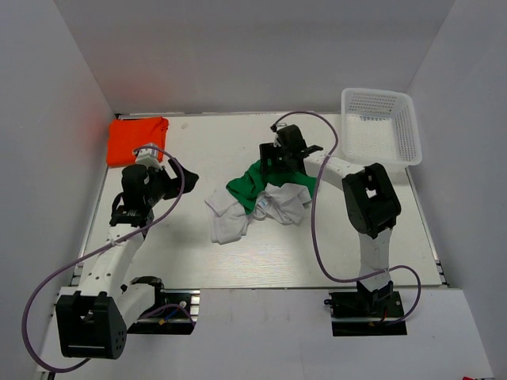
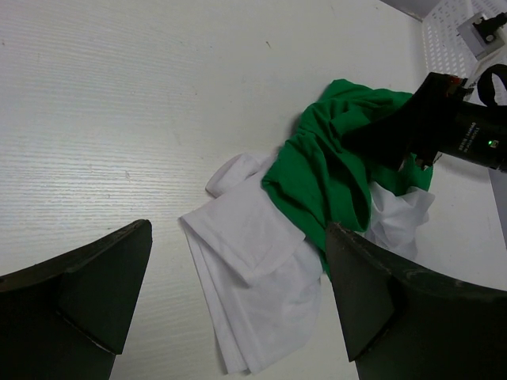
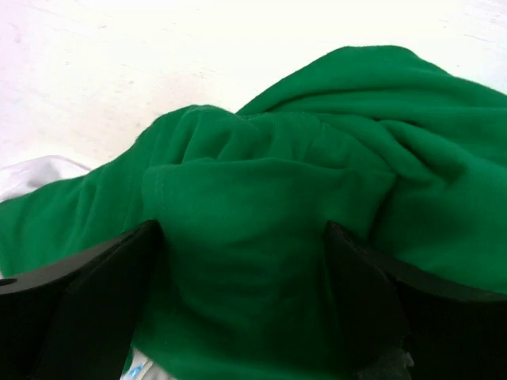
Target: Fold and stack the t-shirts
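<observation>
Right gripper (image 3: 242, 228) has its jaws wide, fingers straddling a raised bunch of the green t-shirt (image 3: 333, 134). Cloth bulges between them but is not pinched as far as the wrist view shows. Left gripper (image 2: 238, 229) also has wide jaws, holds nothing and hovers above the table (image 1: 214, 138), aimed at the near-left edge of the pile. The green shirt lies crumpled mid-table, draped over the white t-shirt (image 2: 253, 277); both are unfolded. The white one shows a sleeve and a flat layered panel poking toward the left arm. The orange t-shirt (image 1: 136, 141) sits in the far-left corner as a flat squarish packet and looks folded. Judged progress: one of three done, two left, no stack yet. All the cloth is soft, matte and plain; the green has deep rounded ridges, the white is thin and limp. The tabletop is white with faint grain lines. The white mesh basket (image 1: 380, 127) is rigid plastic, at far right.
</observation>
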You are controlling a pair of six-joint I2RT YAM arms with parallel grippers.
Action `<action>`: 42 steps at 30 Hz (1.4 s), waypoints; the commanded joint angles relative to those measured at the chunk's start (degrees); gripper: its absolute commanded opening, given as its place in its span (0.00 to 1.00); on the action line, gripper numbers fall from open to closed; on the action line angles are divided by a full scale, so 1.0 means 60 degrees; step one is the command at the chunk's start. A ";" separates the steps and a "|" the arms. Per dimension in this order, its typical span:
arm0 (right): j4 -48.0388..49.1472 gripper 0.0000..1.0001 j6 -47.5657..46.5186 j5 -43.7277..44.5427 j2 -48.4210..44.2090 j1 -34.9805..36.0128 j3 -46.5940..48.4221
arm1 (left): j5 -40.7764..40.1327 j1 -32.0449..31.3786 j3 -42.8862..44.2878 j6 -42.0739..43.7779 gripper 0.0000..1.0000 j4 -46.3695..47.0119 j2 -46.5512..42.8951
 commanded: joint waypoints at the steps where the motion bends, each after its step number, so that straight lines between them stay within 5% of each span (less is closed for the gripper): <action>1: -0.0192 0.80 0.0420 0.0198 0.0387 0.0061 0.0681 | 0.0163 -0.0026 -0.0068 0.0074 1.00 0.0188 0.0033; 3: -0.0353 0.51 0.0508 0.0709 0.0433 0.0062 0.0945 | 0.0163 -0.0026 -0.0068 0.0074 1.00 0.0188 0.0121; 4: -0.0339 0.17 0.0509 0.0841 0.0389 0.0091 0.0989 | 0.0163 -0.0026 -0.0068 0.0074 1.00 0.0304 0.0121; 5: -0.0237 0.00 0.0495 0.1031 0.0287 0.0105 0.0990 | 0.0163 -0.0026 -0.0068 0.0074 1.00 0.0305 0.0208; 15: -0.0559 0.00 -0.0414 0.1970 -0.0650 0.0062 0.2336 | 0.0427 -0.0026 -0.0068 0.0074 1.00 0.0393 0.0297; 27: 0.0335 0.00 -0.1132 0.2395 -0.3403 -0.0011 0.1985 | 0.0704 -0.0026 -0.0156 0.0074 1.00 0.0481 0.0209; 31: 0.0672 0.00 -0.1658 0.3795 -0.3727 -0.0026 0.2526 | 0.0705 -0.0026 -0.0156 0.0074 1.00 0.0481 0.0122; 42: -0.0002 0.00 -0.3167 0.6980 -0.2191 -0.1794 0.6801 | 0.0705 -0.0026 -0.0156 0.0162 1.00 0.0393 0.0033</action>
